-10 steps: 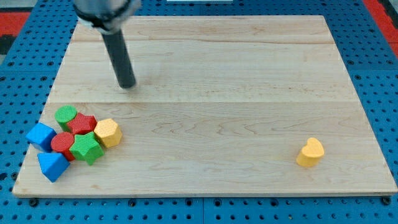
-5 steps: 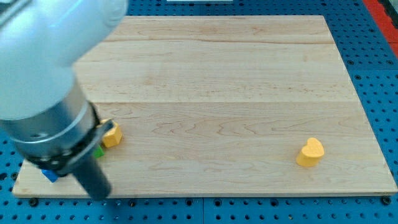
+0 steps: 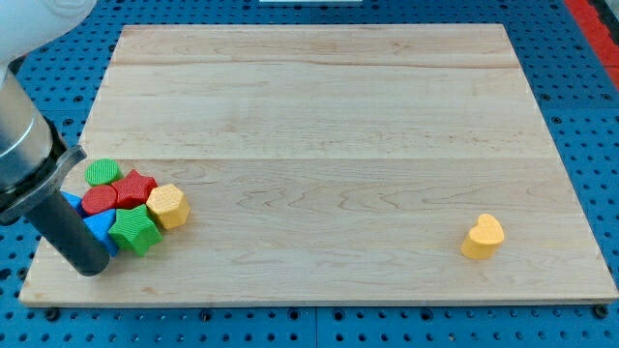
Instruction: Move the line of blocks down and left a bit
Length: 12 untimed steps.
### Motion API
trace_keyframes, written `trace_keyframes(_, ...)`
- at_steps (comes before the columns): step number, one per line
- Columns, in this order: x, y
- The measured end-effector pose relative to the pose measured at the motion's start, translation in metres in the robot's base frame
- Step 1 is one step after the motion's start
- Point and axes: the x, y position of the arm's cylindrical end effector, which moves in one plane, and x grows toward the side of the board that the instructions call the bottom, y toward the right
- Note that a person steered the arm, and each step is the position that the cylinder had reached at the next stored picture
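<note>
A tight cluster of blocks sits near the board's lower left corner: a green cylinder (image 3: pixel 102 173), a red star (image 3: pixel 136 186), a red block (image 3: pixel 99 200), a yellow hexagon (image 3: pixel 167 206), a green star (image 3: pixel 133 230) and a blue block (image 3: pixel 100 226). A sliver of a second blue block (image 3: pixel 71 202) shows behind the rod. My tip (image 3: pixel 88 269) rests at the cluster's lower left, right against the blue block. The arm's grey body covers the view's left edge.
A yellow heart (image 3: pixel 483 236) lies alone near the board's lower right. The wooden board (image 3: pixel 329 116) rests on a blue perforated table; its left and bottom edges are close to the cluster and my tip.
My tip swung from above the cluster, past the bottom edge, to its lower left. The blue blocks have been pushed right and up, tighter into the cluster. The yellow heart has not moved.
</note>
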Motion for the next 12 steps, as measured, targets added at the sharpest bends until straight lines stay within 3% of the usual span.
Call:
trace_keyframes(4, -0.052, 0.078)
trace_keyframes(5, -0.020, 0.082)
trace_keyframes(6, 0.023, 0.051)
trace_keyframes(7, 0.019, -0.059)
trace_keyframes(8, 0.008, -0.083)
trace_keyframes(10, -0.034, -0.083)
trace_keyframes(12, -0.058, -0.008)
